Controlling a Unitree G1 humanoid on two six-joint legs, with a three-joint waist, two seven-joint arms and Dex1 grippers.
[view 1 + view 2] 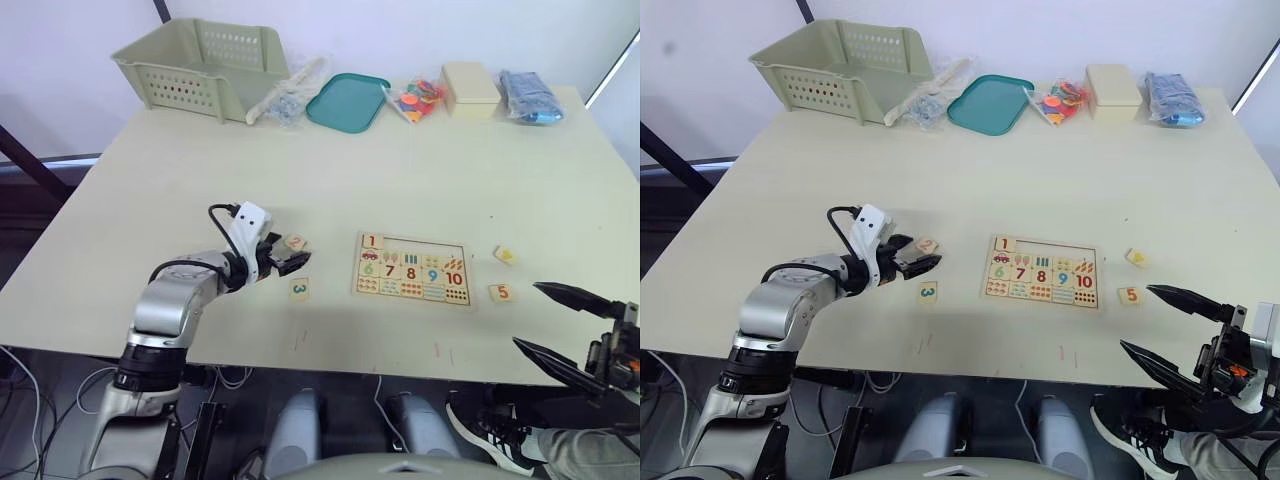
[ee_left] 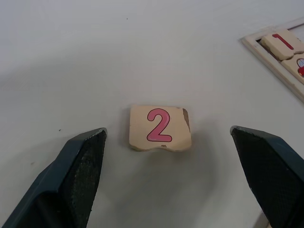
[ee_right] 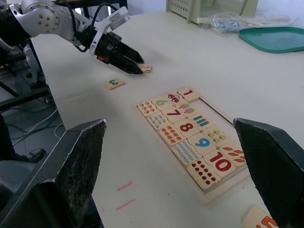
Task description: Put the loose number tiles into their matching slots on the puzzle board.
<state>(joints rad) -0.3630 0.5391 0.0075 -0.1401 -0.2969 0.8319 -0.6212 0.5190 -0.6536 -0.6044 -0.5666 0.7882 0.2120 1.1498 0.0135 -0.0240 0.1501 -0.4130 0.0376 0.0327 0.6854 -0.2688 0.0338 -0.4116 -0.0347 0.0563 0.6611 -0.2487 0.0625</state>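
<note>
Nearest the head camera, the right claw (image 1: 1160,330) is held spread and empty off the counter (image 1: 420,170) edge. On the counter, the puzzle board (image 1: 413,270) has tiles 1 (image 1: 372,241) and 6 to 10 seated. The left claw (image 2: 171,156), spread wide, flanks tile 2 (image 2: 159,127) without contact. Tile 3 (image 1: 299,289) and tile 5 (image 1: 501,293) lie loose. Should the fingers close too high, the thin tile could be skidded or flipped.
</note>
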